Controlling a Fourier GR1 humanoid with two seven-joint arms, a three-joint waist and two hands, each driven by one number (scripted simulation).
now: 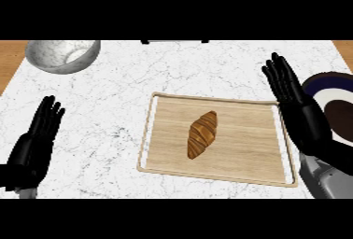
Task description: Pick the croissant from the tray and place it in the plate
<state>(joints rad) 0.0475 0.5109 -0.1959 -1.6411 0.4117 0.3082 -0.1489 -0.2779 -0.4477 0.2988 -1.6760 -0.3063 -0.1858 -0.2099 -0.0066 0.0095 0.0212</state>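
A brown striped croissant lies near the middle of a light wooden tray on the marble counter. A dark plate with a white ring shows at the right edge, partly hidden behind my right hand. My right hand stands open above the tray's right rim, fingers straight and pointing away, to the right of the croissant and apart from it. My left hand rests open at the lower left, fingers up, far from the tray.
A grey speckled bowl stands at the back left corner. Wooden surface shows beyond the counter's left and right back edges. Bare marble lies between my left hand and the tray.
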